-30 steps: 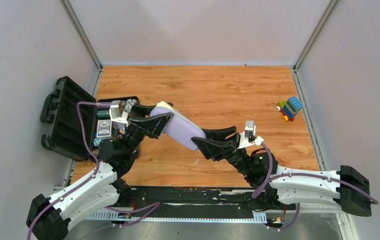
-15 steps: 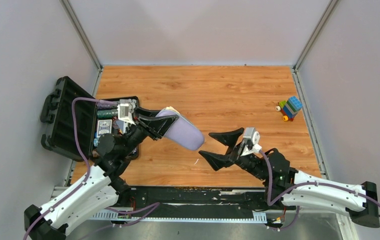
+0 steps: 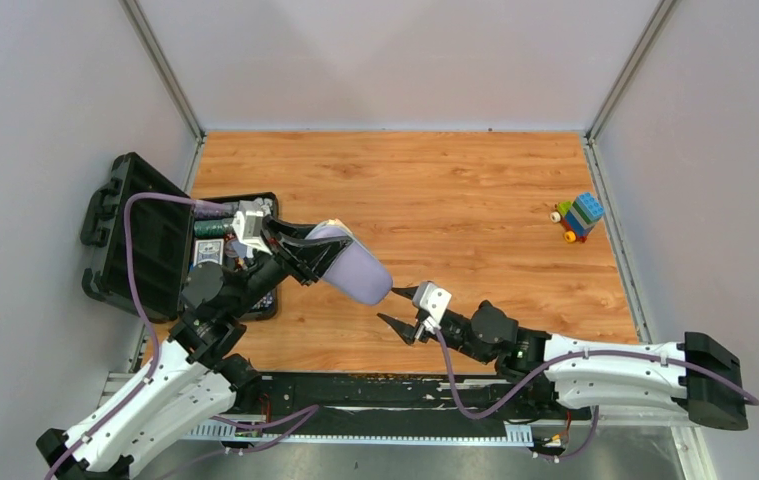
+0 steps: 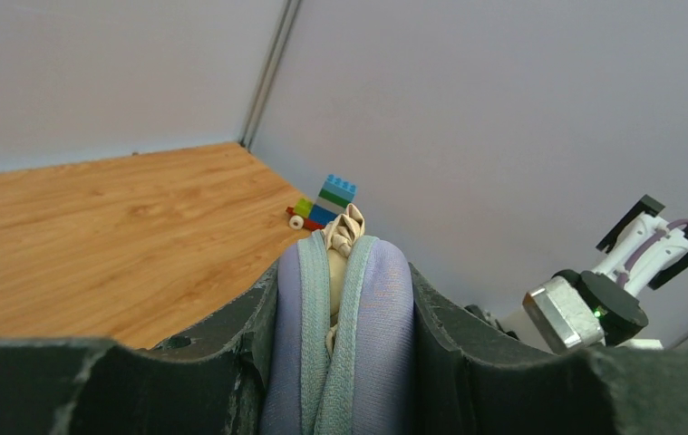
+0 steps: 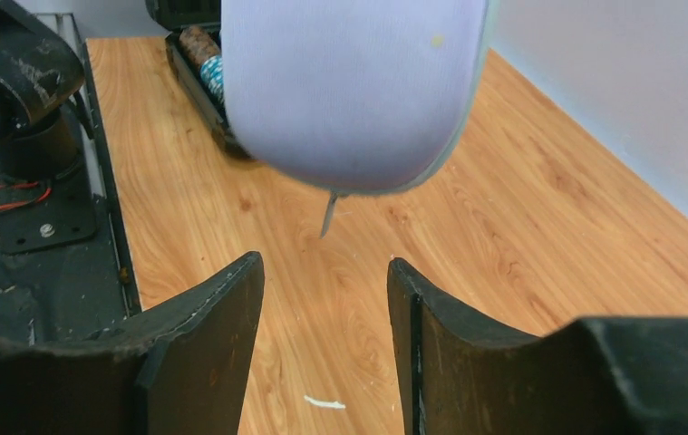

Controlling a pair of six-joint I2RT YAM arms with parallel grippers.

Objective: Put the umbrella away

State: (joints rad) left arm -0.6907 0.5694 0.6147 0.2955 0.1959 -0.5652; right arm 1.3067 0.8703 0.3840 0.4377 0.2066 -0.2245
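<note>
A lilac-grey oval case (image 3: 360, 272) hangs above the wooden floor, tilted down to the right. My left gripper (image 3: 340, 250) is shut on its upper end. In the left wrist view the case (image 4: 381, 317) fills the space between the black fingers (image 4: 222, 344), and the beige fabric of the umbrella (image 4: 346, 227) bulges out of the gaping zip. My right gripper (image 3: 392, 303) stands open just below and in front of the case's low end, touching nothing. In the right wrist view the case (image 5: 349, 91) hangs above the right gripper (image 5: 324, 263), with a small zip pull (image 5: 329, 213) dangling.
An open black box (image 3: 145, 235) with several small items inside stands at the left edge, close behind the left gripper. A coloured block toy (image 3: 577, 216) sits at the far right. A white scrap (image 5: 324, 401) lies on the floor under the right gripper.
My right gripper let go of the case's low end, drew back toward the near edge and widened its jaws. My left gripper closed on the case and now holds it alone.
</note>
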